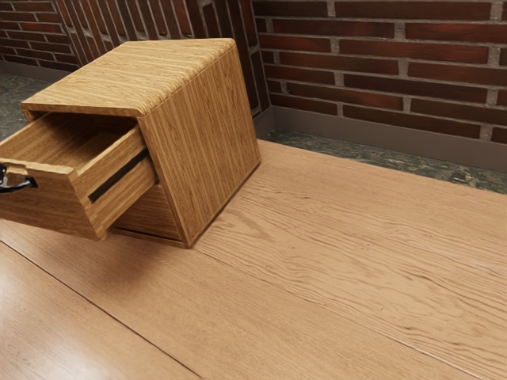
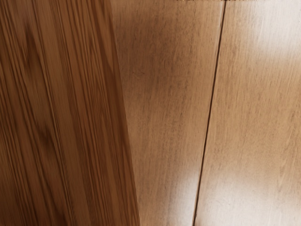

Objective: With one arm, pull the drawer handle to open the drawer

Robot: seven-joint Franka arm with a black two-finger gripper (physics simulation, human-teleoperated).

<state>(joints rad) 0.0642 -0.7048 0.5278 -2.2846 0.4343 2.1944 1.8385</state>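
A wooden cabinet stands on the table at the exterior view's left. Its drawer is pulled well out toward the left, and its inside looks empty. A dark metal handle sits on the drawer front, right at the picture's left edge. In the wrist view a dark-grained wooden panel, which I take for the drawer front, is very close to my hand, with the table top beyond it.
The light wooden table stretches to the exterior view's right and front, with plank seams running across it. A red brick wall closes the back, just behind the cabinet.
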